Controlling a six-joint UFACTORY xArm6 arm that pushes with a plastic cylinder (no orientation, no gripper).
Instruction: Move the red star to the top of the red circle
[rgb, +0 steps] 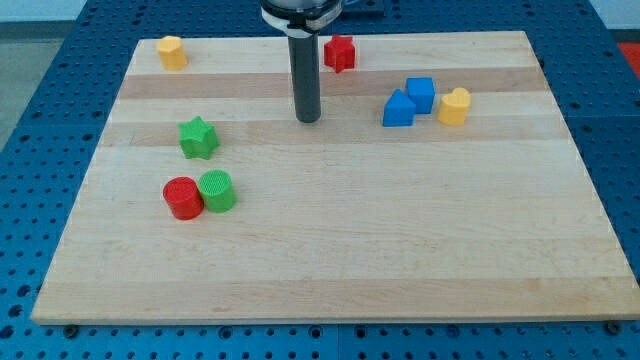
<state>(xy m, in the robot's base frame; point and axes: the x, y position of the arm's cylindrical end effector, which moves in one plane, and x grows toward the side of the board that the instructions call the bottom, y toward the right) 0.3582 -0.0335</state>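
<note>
The red star (340, 52) lies near the view's top edge of the wooden board (330, 260), just right of centre. The red circle (182, 198) sits at the view's left, lower down, touching a green circle (217, 191) on its right. My tip (308, 119) rests on the board below and slightly left of the red star, apart from it, and far up and right of the red circle. The rod rises straight up from the tip to the view's top.
A green star (198, 137) lies above the red circle. A yellow block (172, 51) sits at the top left corner. At the right, a blue triangular block (398, 109), a blue cube (421, 94) and a yellow block (454, 106) cluster together.
</note>
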